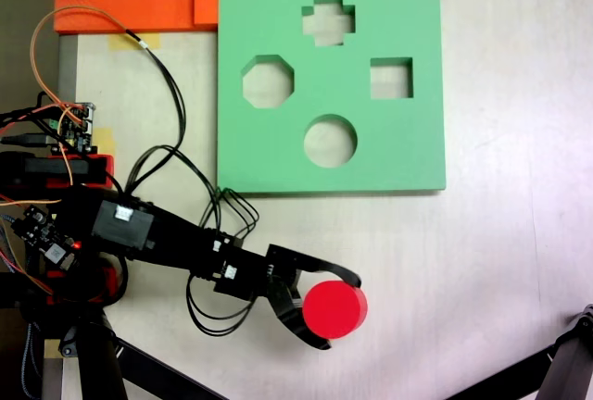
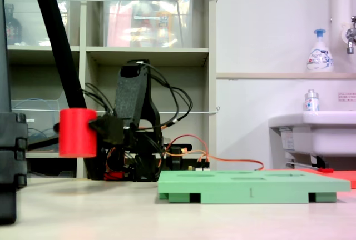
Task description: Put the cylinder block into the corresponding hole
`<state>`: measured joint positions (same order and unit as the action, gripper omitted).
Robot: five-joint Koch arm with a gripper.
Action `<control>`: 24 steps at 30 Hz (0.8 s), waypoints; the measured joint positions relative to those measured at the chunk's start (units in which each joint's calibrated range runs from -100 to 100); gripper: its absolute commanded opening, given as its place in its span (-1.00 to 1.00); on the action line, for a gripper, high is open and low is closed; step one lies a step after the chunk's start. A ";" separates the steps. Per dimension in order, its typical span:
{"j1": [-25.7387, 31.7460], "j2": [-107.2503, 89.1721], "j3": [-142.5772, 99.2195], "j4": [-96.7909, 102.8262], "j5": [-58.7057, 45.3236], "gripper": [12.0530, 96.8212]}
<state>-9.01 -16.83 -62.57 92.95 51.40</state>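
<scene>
The cylinder block [image 1: 335, 309] is clamped between the jaws of the gripper [image 1: 326, 308], raised off the table, at six o'clock from the round hole [image 1: 330, 141]. A loose grip could drop it short of the green board [image 1: 408, 141].

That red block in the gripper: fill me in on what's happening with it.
The arm's gripper is shut on the red cylinder block and holds it lifted off the table, as the low fixed view shows. The green foam board lies flat, apart from the block, and its round hole is unfilled, like the other three cutouts. The block is not yet placed.
</scene>
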 measured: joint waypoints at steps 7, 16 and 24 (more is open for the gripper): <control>4.74 -19.29 -1.96 -8.42 0.00 -0.41; 16.02 -29.00 -3.53 -16.15 -2.30 -0.41; 21.73 -26.27 -3.53 -16.74 -2.98 -0.41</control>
<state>12.72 -43.09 -66.10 76.21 48.42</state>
